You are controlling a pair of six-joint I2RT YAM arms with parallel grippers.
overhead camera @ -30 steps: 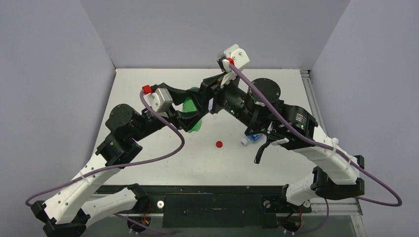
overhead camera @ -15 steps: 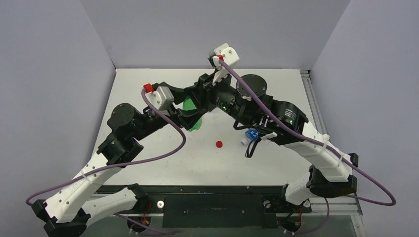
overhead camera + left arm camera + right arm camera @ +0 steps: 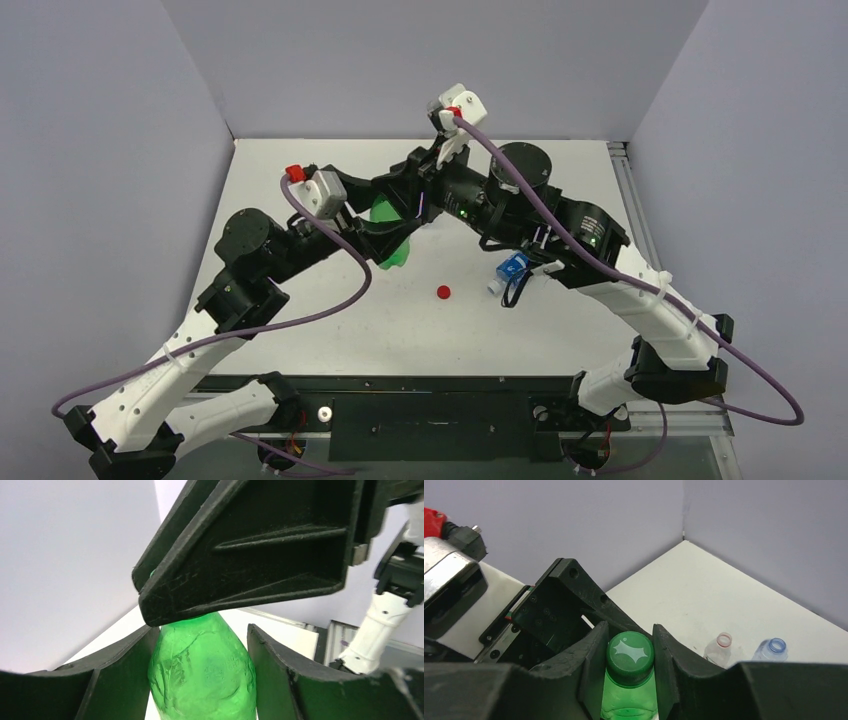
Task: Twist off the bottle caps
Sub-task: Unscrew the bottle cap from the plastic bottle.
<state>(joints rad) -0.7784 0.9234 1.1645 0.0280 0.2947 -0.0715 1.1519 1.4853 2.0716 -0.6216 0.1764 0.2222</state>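
My left gripper (image 3: 388, 238) is shut on the body of the all-green bottle (image 3: 392, 232) and holds it above the table. In the left wrist view the bottle (image 3: 202, 675) fills the gap between the fingers (image 3: 120, 680). My right gripper (image 3: 412, 195) is shut on its green cap (image 3: 629, 652), one finger (image 3: 594, 665) on each side. A loose red cap (image 3: 443, 292) lies on the table. A bottle with a blue label (image 3: 512, 270) lies under my right arm.
In the right wrist view two small clear bottles stand with open necks on the white table (image 3: 724, 595), one with a red ring (image 3: 720, 649) and one bluish (image 3: 773, 650). Grey walls enclose the table. A metal rail (image 3: 625, 175) runs along its right edge.
My right arm has shifted a little to the left and its wrist has turned on the cap. The blue-label bottle shows more from under the arm. The left arm has barely moved.
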